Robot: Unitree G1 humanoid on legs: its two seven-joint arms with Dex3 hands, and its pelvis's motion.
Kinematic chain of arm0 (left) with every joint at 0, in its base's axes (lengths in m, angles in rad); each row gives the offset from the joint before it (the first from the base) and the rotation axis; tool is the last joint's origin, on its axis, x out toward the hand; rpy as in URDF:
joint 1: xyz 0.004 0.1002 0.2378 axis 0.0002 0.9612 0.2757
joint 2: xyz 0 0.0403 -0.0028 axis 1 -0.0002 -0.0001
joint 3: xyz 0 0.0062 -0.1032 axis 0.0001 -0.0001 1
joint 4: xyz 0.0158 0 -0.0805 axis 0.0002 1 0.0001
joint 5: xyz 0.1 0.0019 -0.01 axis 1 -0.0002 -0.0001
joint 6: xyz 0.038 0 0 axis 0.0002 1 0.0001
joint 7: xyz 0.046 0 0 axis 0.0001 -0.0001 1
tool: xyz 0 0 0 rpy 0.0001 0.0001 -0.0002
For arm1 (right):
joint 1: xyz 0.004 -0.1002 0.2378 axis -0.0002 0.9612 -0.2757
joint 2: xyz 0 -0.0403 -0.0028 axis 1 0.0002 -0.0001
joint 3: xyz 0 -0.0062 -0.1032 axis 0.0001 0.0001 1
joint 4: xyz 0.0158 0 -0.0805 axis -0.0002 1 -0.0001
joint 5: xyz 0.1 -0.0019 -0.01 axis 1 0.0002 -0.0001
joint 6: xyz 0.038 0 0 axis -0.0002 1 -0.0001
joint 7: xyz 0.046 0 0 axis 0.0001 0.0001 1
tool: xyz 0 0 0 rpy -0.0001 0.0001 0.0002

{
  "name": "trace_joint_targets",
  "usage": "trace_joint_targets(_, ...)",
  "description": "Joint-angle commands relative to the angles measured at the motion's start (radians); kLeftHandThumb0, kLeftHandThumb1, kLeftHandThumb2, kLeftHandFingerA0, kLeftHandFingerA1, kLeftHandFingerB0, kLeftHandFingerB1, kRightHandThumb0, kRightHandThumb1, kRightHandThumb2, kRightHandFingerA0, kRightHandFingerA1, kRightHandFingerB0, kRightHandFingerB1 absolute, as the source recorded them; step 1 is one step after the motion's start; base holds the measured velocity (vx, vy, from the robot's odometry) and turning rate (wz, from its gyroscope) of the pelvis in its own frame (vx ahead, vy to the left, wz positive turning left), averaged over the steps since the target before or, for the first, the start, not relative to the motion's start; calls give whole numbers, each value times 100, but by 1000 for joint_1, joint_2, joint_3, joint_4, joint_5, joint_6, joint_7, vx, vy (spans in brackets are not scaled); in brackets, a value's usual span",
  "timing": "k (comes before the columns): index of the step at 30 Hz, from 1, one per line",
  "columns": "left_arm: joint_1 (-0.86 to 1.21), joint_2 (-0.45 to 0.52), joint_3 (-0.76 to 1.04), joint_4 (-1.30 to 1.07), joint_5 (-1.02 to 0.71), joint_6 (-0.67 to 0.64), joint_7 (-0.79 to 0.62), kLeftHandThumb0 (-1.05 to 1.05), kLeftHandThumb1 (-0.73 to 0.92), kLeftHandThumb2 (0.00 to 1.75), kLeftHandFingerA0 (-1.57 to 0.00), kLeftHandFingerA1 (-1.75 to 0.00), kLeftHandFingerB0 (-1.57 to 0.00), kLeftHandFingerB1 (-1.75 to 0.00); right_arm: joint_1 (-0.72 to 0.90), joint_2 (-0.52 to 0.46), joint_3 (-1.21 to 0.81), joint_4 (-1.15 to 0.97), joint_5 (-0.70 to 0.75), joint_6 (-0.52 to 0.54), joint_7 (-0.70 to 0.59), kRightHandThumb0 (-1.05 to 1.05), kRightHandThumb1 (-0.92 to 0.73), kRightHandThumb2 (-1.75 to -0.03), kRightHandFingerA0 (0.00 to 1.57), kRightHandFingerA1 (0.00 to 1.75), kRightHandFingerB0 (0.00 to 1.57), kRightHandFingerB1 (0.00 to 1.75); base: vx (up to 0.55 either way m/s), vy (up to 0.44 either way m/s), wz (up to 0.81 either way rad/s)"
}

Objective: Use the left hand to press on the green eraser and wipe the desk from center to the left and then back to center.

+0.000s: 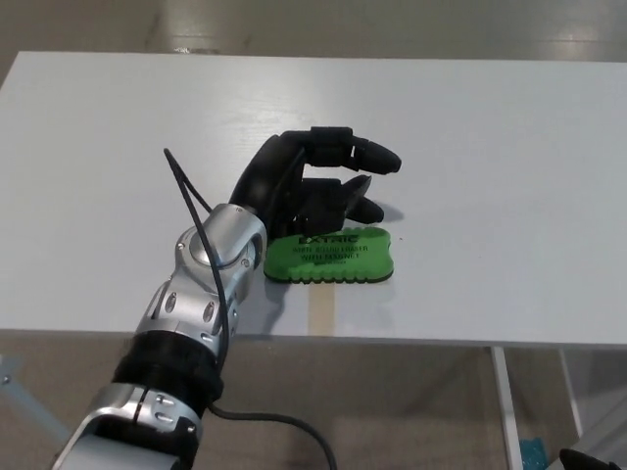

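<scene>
Head view, looking down on a white desk (118, 117). Scanning from 9 o'clock across to 3 o'clock:

- Lower left, about 7 o'clock: silver forearm and wrist of the left arm rising toward centre, a black cable looping off it.
- Centre: left hand (313, 186), black, palm down, fingers spread and extended toward 3 o'clock. It holds nothing; fingers apart, not curled on anything. Its lower fingers overlap the far edge of the green eraser (333, 257); whether they touch it or hover just above cannot be told from this angle.
- Just below centre, toward 6 o'clock of the hand: the eraser lies flat, long side across the picture, printed face up, near the desk's front edge. A tan strip shows at that edge directly under it.
- 3 o'clock side: bare desk only. Right hand shows only as a black tip in the bottom right corner.

Progress, as judged: approach stage. Hand is over the eraser but firm pressing is not evident. Eraser sits at centre, so the stroke out to the left and the return to centre both appear left to do.
</scene>
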Motion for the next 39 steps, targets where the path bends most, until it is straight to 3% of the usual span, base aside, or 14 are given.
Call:
trace_joint_targets(1, -16, 6, 19, 65, 12, -34, 23, -20, 85, 65, -101, -74, -92, -66, 2, -1, -1, 1, 6, -5, -1, -39, -76, -63, 56, 54, 64, 43, 0, 0, 0)
trace_joint_targets(16, -41, 5, 29, 179, 37, -82, 69, -19, 85, 65, -102, -73, -93, -67, -5, -3, 13, -1, -1, 0, -10, -41, -76, -63, 57, 56, 65, 45, 0, 0, 0)
trace_joint_targets(39, 124, -66, -20, 217, 63, -162, 88, -20, 83, 66, -104, -72, -96, -64, 0, 2, 7, -9, 5, -13, -10, -41, -77, -64, 57, 52, 67, 43, 0, 0, 0)
